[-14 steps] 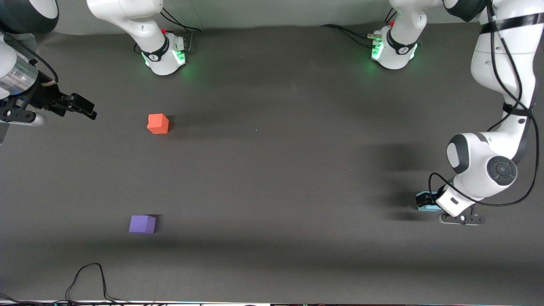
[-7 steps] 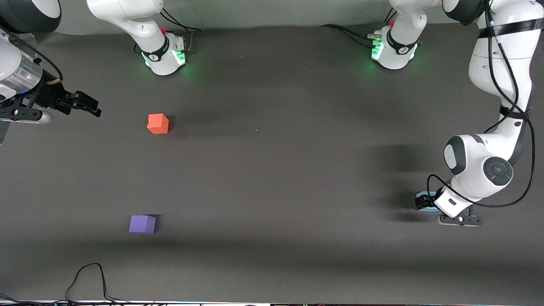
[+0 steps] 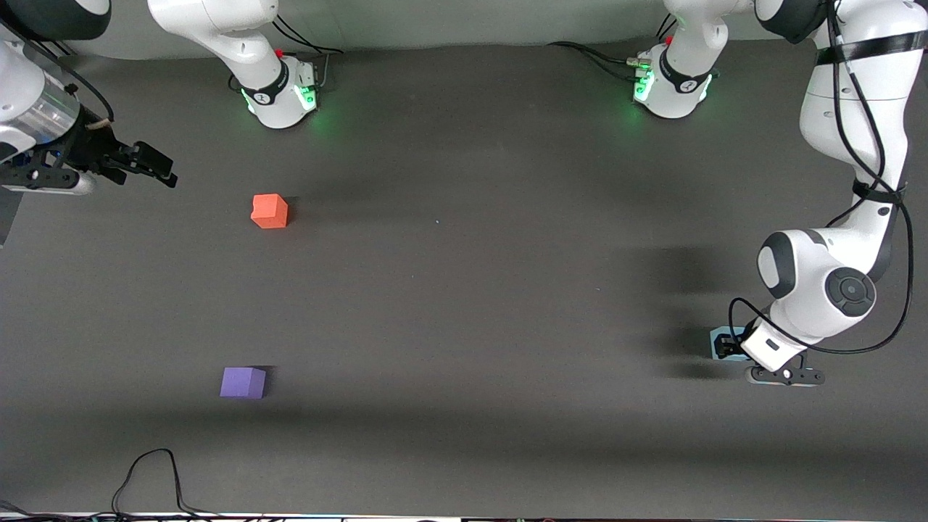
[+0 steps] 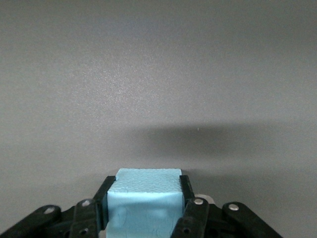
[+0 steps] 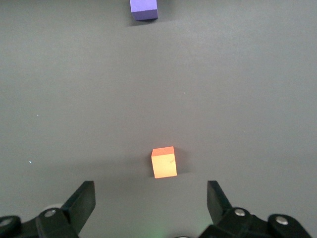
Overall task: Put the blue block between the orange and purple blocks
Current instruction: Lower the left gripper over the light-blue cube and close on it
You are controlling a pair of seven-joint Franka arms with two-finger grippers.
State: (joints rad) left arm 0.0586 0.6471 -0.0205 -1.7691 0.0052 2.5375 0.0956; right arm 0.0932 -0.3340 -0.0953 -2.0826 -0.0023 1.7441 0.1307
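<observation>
Left wrist view: my left gripper (image 4: 143,218) pinches the blue block (image 4: 143,201) low at the left arm's end. My right gripper (image 5: 148,198) waits, spread, above the table near the orange block (image 3: 270,211); the purple block (image 3: 243,382) lies nearer the front camera.

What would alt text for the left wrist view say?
The left tool grips a small light sky-blue matte cube, one dark finger against each side. A plain grey table surface fills the rest, with a soft shadow on it.

Left hand (image 3: 732,346) low at blue block (image 3: 720,341); right hand (image 3: 148,168) waits.
</observation>
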